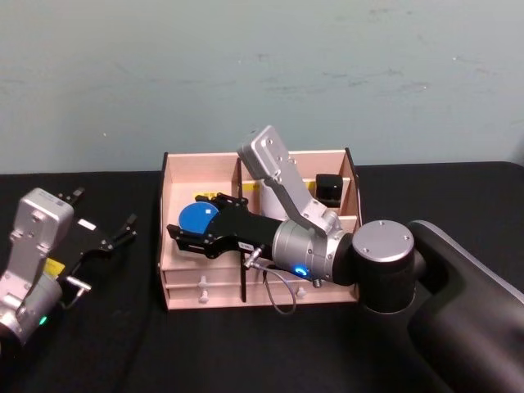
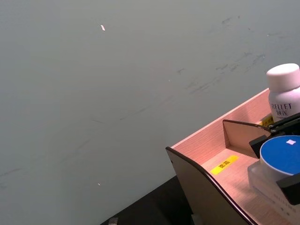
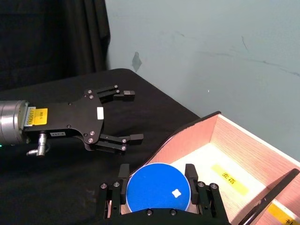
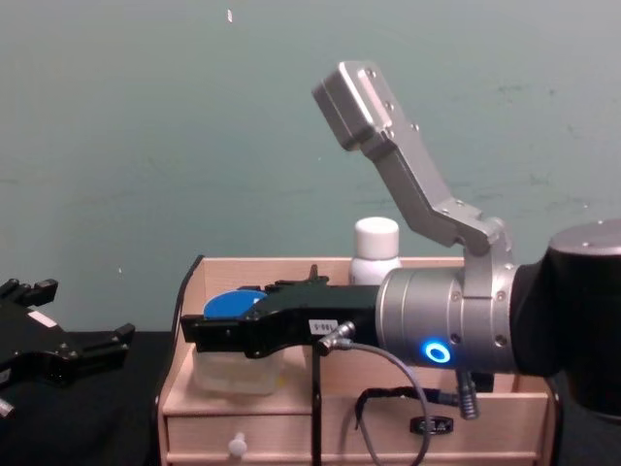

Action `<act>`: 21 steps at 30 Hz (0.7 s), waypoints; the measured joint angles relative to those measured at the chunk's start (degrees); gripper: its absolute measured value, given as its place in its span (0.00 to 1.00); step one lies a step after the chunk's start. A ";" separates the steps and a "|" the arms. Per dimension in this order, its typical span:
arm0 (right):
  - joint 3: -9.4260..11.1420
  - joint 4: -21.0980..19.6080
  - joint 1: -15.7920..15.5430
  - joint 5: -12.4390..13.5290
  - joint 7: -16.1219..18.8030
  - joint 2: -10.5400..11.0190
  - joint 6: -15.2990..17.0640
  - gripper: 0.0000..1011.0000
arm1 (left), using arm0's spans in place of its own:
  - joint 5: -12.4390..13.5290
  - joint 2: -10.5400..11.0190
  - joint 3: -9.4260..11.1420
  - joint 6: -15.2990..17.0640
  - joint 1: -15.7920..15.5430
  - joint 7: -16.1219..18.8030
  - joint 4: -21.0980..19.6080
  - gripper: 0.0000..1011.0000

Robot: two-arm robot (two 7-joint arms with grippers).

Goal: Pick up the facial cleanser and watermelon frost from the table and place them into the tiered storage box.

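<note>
While your right end effector (image 1: 182, 229) clamps the blue-lidded jar (image 1: 196, 219) mid-frame over the box (image 1: 188, 172), your left end effector (image 1: 102, 219) idles apart, lower left.

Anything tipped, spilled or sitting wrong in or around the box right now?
Nothing stands out. The right gripper holds a blue-lidded jar upright over the left end of the box. A white bottle stands upright farther back. The left gripper hangs open, left of the box.
</note>
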 joint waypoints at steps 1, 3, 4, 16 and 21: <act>0.00 0.15 0.05 -0.12 0.00 -0.08 0.05 0.73 | 0.00 0.00 0.00 0.00 0.00 0.00 0.00 1.00; 0.00 0.49 0.13 -0.34 -0.02 -0.25 0.14 0.73 | 0.00 0.00 0.00 0.00 0.00 0.00 0.00 1.00; 0.04 0.77 0.20 -0.52 -0.05 -0.42 0.17 0.73 | 0.00 0.00 0.00 0.00 0.00 0.00 0.00 1.00; 0.47 1.59 0.32 -1.13 -0.15 -0.97 0.26 0.73 | 0.00 0.00 0.00 0.00 0.00 0.00 0.00 1.00; 0.59 1.97 0.48 -1.36 -0.28 -1.02 0.41 0.85 | 0.00 0.00 0.00 0.00 0.00 0.00 0.00 1.00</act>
